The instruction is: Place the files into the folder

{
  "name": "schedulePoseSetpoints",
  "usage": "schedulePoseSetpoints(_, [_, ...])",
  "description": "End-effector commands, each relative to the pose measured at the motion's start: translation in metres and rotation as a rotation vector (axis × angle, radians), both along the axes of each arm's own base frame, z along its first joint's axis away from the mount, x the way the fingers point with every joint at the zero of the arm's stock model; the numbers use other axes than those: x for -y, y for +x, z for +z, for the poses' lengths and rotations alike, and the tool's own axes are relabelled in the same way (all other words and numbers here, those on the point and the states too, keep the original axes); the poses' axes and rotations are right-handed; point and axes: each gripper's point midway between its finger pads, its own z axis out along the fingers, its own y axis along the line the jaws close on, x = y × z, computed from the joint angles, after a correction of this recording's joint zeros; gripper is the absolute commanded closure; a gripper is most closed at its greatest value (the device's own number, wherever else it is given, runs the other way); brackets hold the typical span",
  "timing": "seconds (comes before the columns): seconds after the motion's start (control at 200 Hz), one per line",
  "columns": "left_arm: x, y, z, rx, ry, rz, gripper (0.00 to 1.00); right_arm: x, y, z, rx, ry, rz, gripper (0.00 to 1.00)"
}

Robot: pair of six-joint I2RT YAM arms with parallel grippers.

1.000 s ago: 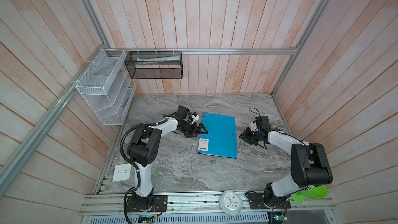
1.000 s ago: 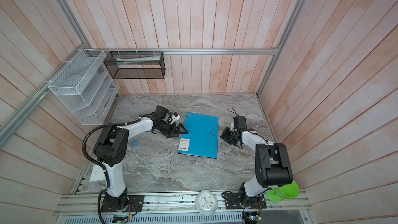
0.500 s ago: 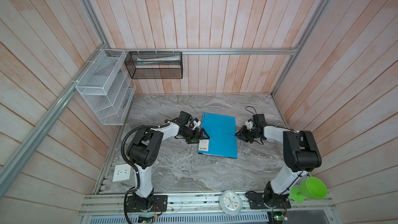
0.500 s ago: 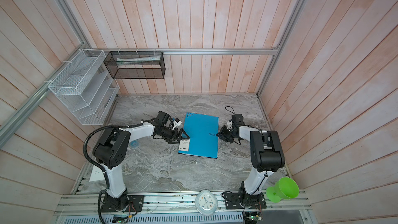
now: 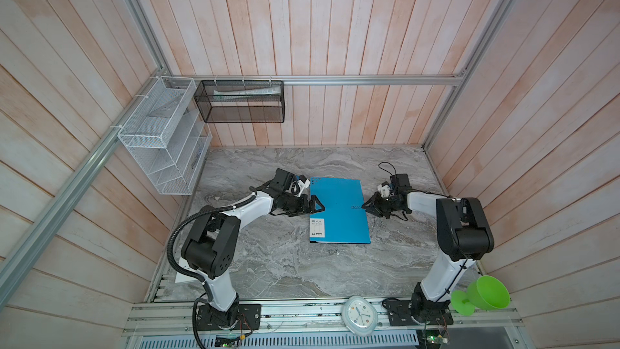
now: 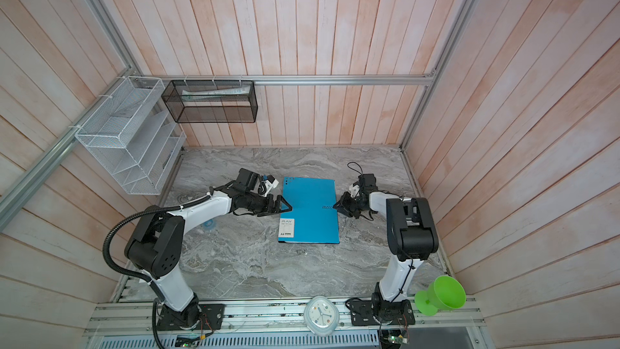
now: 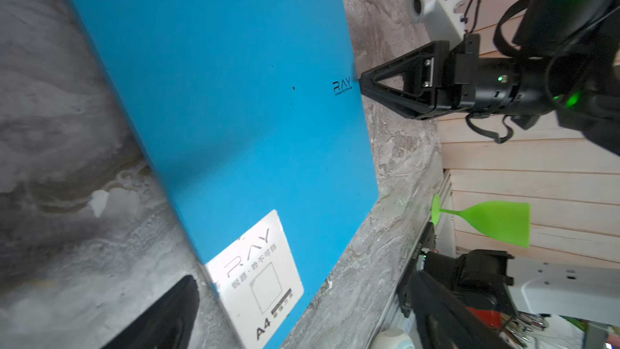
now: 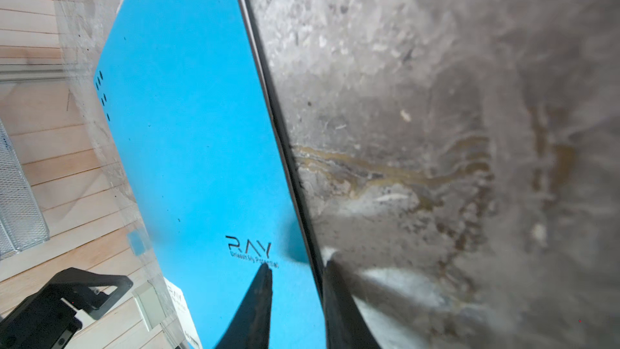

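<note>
The folder (image 5: 339,211) lies closed, blue cover up, flat on the worktop (image 5: 268,263) between both arms. Left tool (image 5: 318,204): released, jaws fully spread, at the folder's label-side long edge. Right tool (image 5: 365,205): jaws partly apart, astride the opposite edge beside the "RAY" print; whether it clamps the cover cannot be determined.

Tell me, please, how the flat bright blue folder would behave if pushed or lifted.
Lying flat on the smooth marble tabletop, the bright blue folder would probably slide rather than tip. Its thin cover likely flexes when lifted by one edge.
</note>
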Motion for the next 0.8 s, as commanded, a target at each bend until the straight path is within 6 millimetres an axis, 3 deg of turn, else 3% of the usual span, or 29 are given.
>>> schedulePoseSetpoints(0.0, [-0.027,0.031,0.02,0.178,0.125,0.037,0.0,0.016,0.016,0.02,0.071,-0.116,-0.031,0.71])
schedulePoseSetpoints(0.135, [-0.084,0.075,0.056,0.317,0.183,0.179,0.0,0.037,0.044,0.081,0.323,-0.248,-0.074,0.63])
schedulePoseSetpoints(0.24, [-0.138,0.102,0.081,0.472,0.22,0.314,0.0,0.05,0.058,0.129,0.538,-0.315,-0.115,0.37])
schedulePoseSetpoints(0.295, [-0.162,0.109,0.102,0.585,0.204,0.373,0.0,0.05,0.061,0.151,0.673,-0.347,-0.077,0.2])
schedulePoseSetpoints(0.315, [-0.17,0.109,0.1,0.617,0.208,0.393,0.0,0.051,0.061,0.157,0.713,-0.364,-0.079,0.16])
schedulePoseSetpoints(0.39, [-0.202,0.11,0.116,0.783,0.238,0.511,0.0,0.057,0.057,0.176,0.852,-0.418,-0.091,0.09])
schedulePoseSetpoints(0.445, [-0.211,0.104,0.121,0.906,0.273,0.512,0.0,0.062,0.052,0.19,0.959,-0.462,-0.101,0.08])
schedulePoseSetpoints(0.58, [-0.234,0.095,0.106,0.995,0.334,0.554,0.0,0.075,0.035,0.193,1.097,-0.583,-0.104,0.05])
schedulePoseSetpoints(0.71, [-0.268,0.082,0.082,0.988,0.285,0.615,0.0,0.087,0.017,0.176,1.089,-0.662,-0.058,0.02])
schedulePoseSetpoints(0.795, [-0.281,0.067,0.073,1.009,0.245,0.618,0.0,0.106,0.0,0.165,1.1,-0.738,-0.12,0.02])
